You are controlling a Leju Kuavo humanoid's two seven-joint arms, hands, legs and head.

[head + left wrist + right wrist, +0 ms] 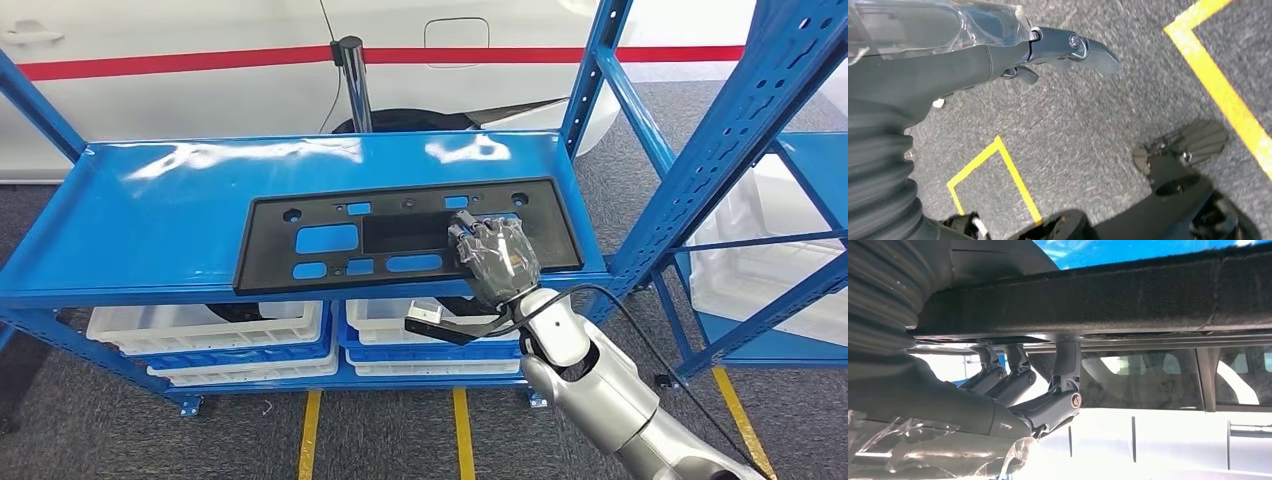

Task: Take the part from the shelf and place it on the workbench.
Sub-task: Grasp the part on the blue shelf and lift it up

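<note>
While my right robot hand (497, 258) clasps its near edge, black part (400, 235) on shelf (150, 215): flat, stiff, seemingly light, awkwardly long; left robot hand (1048, 50) hangs empty, fingers open.

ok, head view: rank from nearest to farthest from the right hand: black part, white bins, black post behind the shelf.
1. black part: under the right hand, on the shelf top.
2. white bins: lower shelf, below the hand.
3. black post: behind the shelf, by the car.
</note>
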